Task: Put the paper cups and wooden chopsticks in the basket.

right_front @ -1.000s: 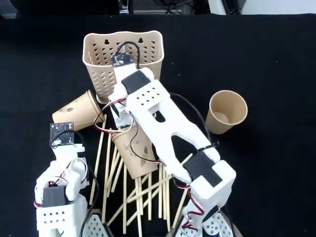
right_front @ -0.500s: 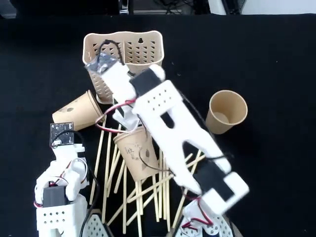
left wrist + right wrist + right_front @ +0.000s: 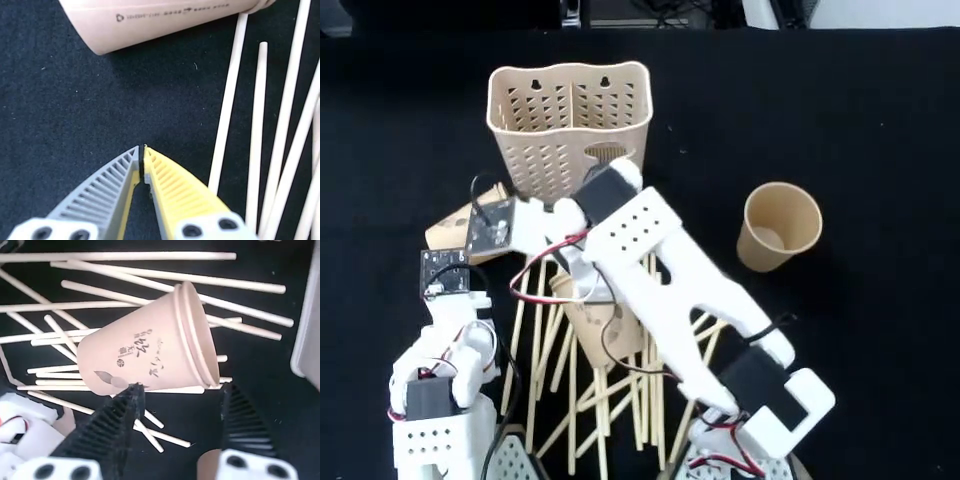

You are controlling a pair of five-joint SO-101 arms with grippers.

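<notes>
From above, we see a tan basket (image 3: 570, 120) standing at the far edge of the black table (image 3: 880, 120). An upright cup (image 3: 778, 225) sits toward the right edge and a tipped cup (image 3: 455, 232) lies near the left edge. A fallen cup (image 3: 605, 322) lies on loose chopsticks (image 3: 570, 390) by the front edge, partly under the right arm (image 3: 660, 270). At the left wrist, the left gripper (image 3: 141, 148) has its fingers closed on nothing, above bare table near the tipped cup. At the right wrist, the right gripper (image 3: 182, 390) is spread wide beside the fallen cup.
</notes>
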